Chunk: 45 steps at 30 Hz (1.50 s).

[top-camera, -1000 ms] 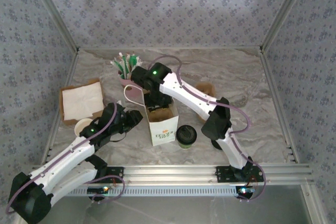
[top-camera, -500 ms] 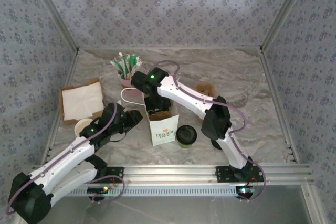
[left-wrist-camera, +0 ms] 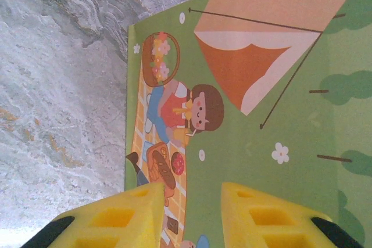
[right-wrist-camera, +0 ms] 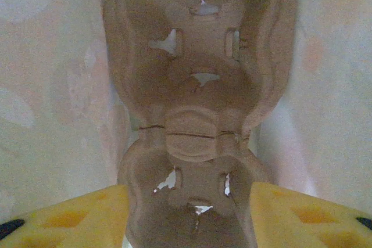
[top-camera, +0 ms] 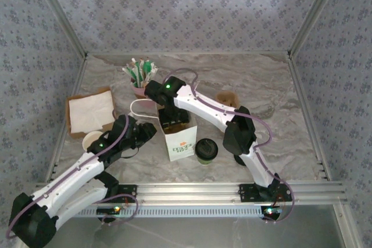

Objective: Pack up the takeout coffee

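Takeout coffee (top-camera: 206,150), black lid on, stands on the table (top-camera: 273,97) just beside the white bag (top-camera: 181,143). Right gripper (right-wrist-camera: 189,193) is inside the bag, fingers spread either side of a pulp cup carrier (right-wrist-camera: 195,85). Left gripper (left-wrist-camera: 192,196) is at the bag's printed side; I cannot tell whether it pinches it.

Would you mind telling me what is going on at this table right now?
The right gripper is down inside the white paper bag, fingers apart on either side of a cardboard cup carrier sitting in it. The left gripper faces the bag's printed side, fingers slightly apart. The takeout coffee, lid on, stands on the table beside the bag, not yet packed.
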Each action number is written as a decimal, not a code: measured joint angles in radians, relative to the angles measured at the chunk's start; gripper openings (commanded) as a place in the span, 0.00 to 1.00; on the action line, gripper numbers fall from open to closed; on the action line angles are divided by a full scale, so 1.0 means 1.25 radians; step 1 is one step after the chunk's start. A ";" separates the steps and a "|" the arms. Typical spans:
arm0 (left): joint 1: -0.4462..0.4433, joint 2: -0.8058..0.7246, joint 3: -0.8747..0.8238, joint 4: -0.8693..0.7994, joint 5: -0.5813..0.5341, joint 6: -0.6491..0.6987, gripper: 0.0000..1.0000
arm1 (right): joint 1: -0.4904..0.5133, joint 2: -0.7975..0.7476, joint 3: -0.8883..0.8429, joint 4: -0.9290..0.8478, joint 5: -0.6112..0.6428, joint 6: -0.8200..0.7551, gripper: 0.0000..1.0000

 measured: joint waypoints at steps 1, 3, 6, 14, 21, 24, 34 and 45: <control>0.002 -0.007 0.000 -0.005 -0.002 0.000 0.32 | 0.000 -0.002 0.001 -0.001 0.000 0.000 0.65; 0.003 -0.025 0.001 -0.023 -0.006 0.001 0.33 | -0.002 -0.006 0.006 -0.006 0.000 -0.003 0.69; 0.009 -0.054 0.009 -0.058 -0.011 0.003 0.35 | -0.004 -0.014 0.030 -0.012 0.001 -0.006 0.75; 0.033 -0.103 0.099 -0.150 -0.024 0.028 0.41 | -0.018 -0.093 0.077 -0.002 0.000 -0.012 0.81; 0.034 -0.102 0.159 -0.229 -0.027 0.067 0.53 | -0.035 -0.130 0.118 0.023 -0.019 -0.020 0.84; 0.034 -0.103 0.210 -0.276 -0.027 0.104 0.63 | -0.040 -0.139 0.143 0.049 -0.045 -0.029 0.86; 0.036 -0.154 0.362 -0.441 -0.021 0.224 0.99 | -0.079 -0.287 0.178 0.152 -0.158 -0.091 1.00; 0.039 -0.226 0.399 -0.576 0.043 0.261 1.00 | -0.235 -0.704 -0.238 0.298 -0.245 -0.156 1.00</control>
